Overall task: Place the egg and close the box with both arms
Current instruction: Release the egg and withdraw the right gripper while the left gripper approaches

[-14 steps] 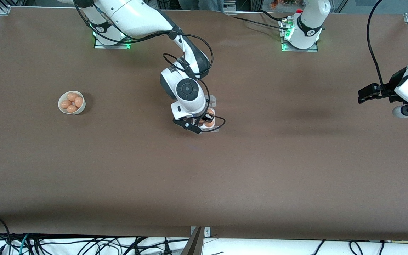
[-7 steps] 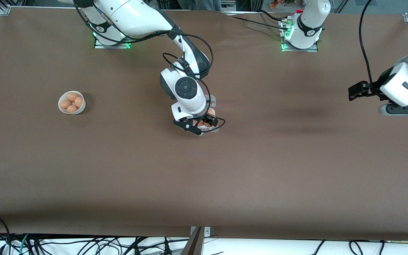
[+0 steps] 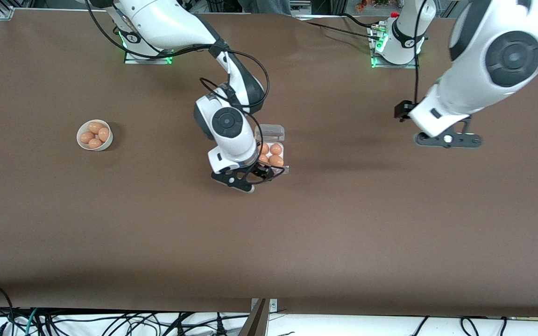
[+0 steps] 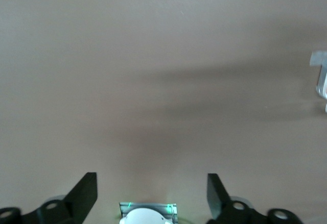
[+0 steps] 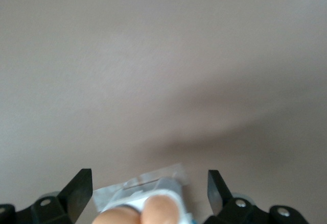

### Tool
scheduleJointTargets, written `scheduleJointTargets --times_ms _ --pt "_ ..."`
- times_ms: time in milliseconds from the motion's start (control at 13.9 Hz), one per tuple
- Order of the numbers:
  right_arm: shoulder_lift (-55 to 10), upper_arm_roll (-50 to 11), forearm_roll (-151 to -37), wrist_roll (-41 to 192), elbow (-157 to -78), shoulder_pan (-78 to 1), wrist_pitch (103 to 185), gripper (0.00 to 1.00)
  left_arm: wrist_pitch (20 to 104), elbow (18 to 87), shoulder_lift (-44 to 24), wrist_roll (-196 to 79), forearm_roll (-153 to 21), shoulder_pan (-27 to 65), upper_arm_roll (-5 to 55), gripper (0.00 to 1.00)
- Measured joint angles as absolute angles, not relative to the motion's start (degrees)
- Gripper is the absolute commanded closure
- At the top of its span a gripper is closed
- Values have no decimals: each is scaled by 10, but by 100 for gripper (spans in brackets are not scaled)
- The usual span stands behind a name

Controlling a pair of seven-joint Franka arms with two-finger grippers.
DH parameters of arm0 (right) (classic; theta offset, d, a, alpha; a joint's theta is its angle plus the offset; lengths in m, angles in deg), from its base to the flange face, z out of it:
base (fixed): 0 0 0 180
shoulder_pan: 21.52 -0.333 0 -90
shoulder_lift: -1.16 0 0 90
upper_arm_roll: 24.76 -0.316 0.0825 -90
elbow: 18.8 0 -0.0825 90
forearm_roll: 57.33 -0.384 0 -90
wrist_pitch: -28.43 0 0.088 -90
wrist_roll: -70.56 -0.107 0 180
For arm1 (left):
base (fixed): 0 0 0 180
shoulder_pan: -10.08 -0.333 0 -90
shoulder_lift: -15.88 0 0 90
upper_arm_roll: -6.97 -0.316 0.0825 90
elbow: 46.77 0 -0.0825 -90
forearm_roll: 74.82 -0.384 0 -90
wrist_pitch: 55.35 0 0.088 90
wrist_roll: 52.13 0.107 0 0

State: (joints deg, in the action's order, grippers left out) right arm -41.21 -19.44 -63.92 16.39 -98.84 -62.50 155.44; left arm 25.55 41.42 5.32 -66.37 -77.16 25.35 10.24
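Note:
The box [image 3: 280, 142] lies mid-table, its clear lid [image 3: 269, 132] folded open toward the robots' bases. Orange-brown eggs [image 3: 276, 149] fill its pale tray; I cannot tell the task's egg from the others. My right gripper [image 3: 249, 179] hangs open over the box's edge nearest the front camera, holding nothing. In the right wrist view the box's rim [image 5: 138, 185] and two eggs [image 5: 159, 209] show between the spread fingers [image 5: 77, 191] of the right gripper [image 5: 148, 189]. My left gripper [image 3: 447, 139] is open over bare table toward the left arm's end, and the left gripper [image 4: 150, 189] has nothing in it.
A round white bowl [image 3: 83, 144] with several more eggs stands toward the right arm's end of the table. The left arm's base [image 4: 148, 215] shows between the left fingers. Cables trail along the table's edge nearest the front camera.
The right gripper opened over the box and drew back toward the front camera, uncovering the eggs. The left arm swung in from the table's end toward the box.

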Motion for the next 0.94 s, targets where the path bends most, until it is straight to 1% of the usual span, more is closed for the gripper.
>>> scheduleJointTargets --times_ms 144,288,432,576,792,936 --pt "-395 -183 -639 208 -988 -610 1515 0 234 414 41 -679 -739 273 102 57" --pt "-373 -160 -639 262 -987 -600 1464 0 211 414 30 -702 -697 280 102 70" --pt "-352 -145 -639 321 -989 -586 1423 0 201 414 20 -725 -671 290 102 79" --pt "-330 -148 -639 353 -993 -552 1381 0 199 414 8 -763 -653 316 102 85" --pt "-274 -186 -639 420 -1024 -470 1357 0 199 414 -27 -838 -607 361 103 94" --pt "-220 -195 -638 475 -1063 -432 1350 0 201 414 -57 -849 -580 380 103 98"
